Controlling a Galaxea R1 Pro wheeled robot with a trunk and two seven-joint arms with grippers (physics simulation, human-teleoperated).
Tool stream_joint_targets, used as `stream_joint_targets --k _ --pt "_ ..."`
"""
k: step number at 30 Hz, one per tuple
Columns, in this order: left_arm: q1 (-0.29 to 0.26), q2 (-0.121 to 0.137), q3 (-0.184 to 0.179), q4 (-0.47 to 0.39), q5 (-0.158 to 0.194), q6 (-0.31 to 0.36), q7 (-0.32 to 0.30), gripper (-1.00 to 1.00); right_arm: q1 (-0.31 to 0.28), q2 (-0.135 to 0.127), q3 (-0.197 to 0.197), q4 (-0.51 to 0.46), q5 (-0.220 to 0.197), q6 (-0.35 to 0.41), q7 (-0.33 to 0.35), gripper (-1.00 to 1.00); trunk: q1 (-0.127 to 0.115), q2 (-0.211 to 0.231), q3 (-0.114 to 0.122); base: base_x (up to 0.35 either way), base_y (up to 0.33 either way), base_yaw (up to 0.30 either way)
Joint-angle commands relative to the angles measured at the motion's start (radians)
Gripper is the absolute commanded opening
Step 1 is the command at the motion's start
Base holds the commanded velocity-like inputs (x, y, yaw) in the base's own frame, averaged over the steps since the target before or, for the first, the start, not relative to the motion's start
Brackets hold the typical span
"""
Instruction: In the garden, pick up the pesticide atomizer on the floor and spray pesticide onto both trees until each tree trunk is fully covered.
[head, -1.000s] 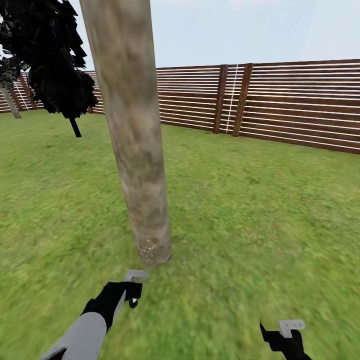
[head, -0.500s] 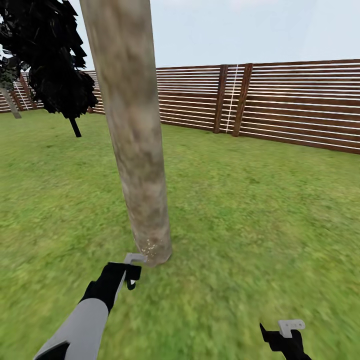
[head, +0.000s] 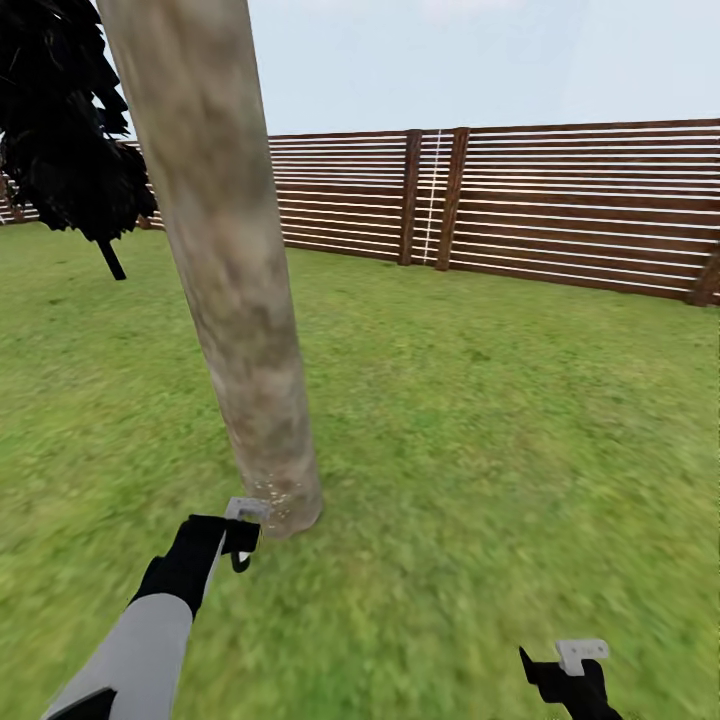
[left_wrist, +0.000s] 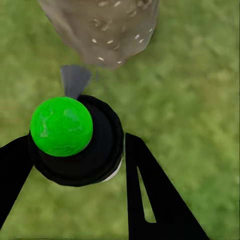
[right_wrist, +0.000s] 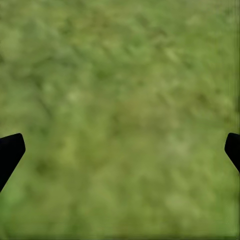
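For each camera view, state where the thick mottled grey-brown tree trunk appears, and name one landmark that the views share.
Head view: thick mottled grey-brown tree trunk rises left of centre, its base beside the left gripper.
Left wrist view: trunk's white-specked base lies beyond the green-capped atomizer.
Right wrist view: no trunk.
Shared landmark: green grass.

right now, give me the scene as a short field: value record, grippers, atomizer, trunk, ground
left gripper: shut on the atomizer, held low beside the trunk base
atomizer: black body, green round cap, grey nozzle aimed at the trunk
tree trunk: upright, mottled bark, white specks near its base
right gripper: open, nothing between its fingers, over grass
ground: green grass
background: brown slat fence
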Motion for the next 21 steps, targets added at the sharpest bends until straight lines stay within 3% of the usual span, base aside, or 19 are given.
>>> stream_joint_targets --k 1,2,4,10,14,16,17,21 --pt "0.004 0.026 -0.001 0.001 0.005 0.001 -0.001 -1.00 0.000 0.000 -0.001 0.000 0.000 0.000 0.000 1.00 0.000 0.000 0.000 0.000 0.000 -0.013" --pt "0.008 0.045 0.000 0.003 0.005 0.001 -0.001 -1.00 0.000 0.000 0.000 0.000 0.000 0.000 0.000 1.00 0.000 0.000 0.000 0.000 0.000 -0.005" --pt "0.012 0.059 0.000 0.011 0.006 0.002 -0.001 -1.00 0.000 0.002 0.000 0.001 0.000 0.000 0.000 1.00 0.000 0.000 0.000 0.000 0.044 -0.002" --pt "0.026 0.066 0.002 0.012 0.004 0.004 0.000 -1.00 0.001 0.002 -0.001 0.017 0.000 0.000 0.000 1.00 0.000 0.000 0.000 0.000 0.186 0.000" --pt "0.033 0.039 -0.008 0.005 0.006 0.003 0.000 -1.00 0.001 0.002 0.000 0.018 0.000 0.000 0.000 1.00 0.000 0.000 0.000 0.000 0.007 0.000" --pt "0.033 -0.002 -0.032 0.001 0.003 0.004 0.000 -1.00 0.001 0.002 0.001 0.018 0.000 0.000 0.000 1.00 0.000 0.000 0.000 0.000 0.000 0.000" --pt "0.032 -0.008 -0.036 -0.001 0.005 0.004 0.000 -1.00 0.001 0.002 0.001 0.018 0.000 0.000 0.000 1.00 0.000 0.000 0.000 0.000 0.000 0.000" --pt "0.019 0.007 -0.028 -0.025 0.007 0.009 0.000 -1.00 0.001 0.002 0.001 0.018 0.000 0.000 0.000 1.00 0.000 0.000 0.000 0.000 0.000 0.000"
